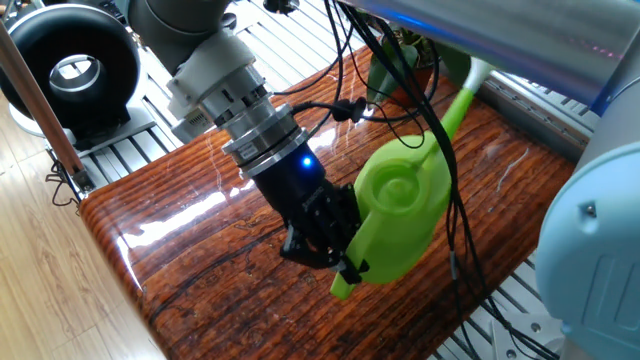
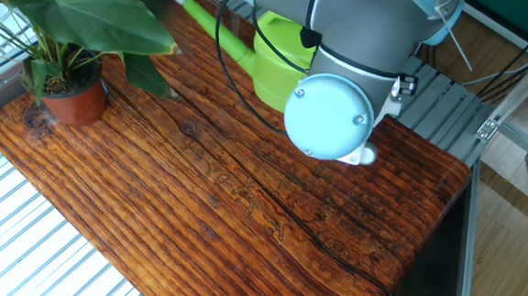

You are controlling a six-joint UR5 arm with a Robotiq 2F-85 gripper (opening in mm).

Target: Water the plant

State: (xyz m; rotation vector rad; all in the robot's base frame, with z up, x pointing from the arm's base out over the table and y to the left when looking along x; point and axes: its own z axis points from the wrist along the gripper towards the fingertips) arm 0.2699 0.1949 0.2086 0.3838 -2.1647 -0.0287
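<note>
Terracotta-potted, the plant (image 2: 67, 58) stands at one far corner of the counter (image 2: 242, 211), upright, its broad dark leaves spreading above the small reddish pot. In one fixed view only its pot and some leaves show (image 1: 400, 65), behind hanging cables at the counter's far edge. The gripper (image 1: 335, 255) is well apart from it, over the middle of the polished wood, its black fingers pinching the handle of the lime-green watering can (image 1: 400, 215). In the other fixed view the arm's pale blue joint cap hides the gripper. The can is held tilted, its long axis running from the gripper toward the plant; the spout (image 2: 199, 11) points at the leaves, its tip near them, though whether it touches cannot be told. No brand, label or writing can be read on the pot, the can or the arm.
</note>
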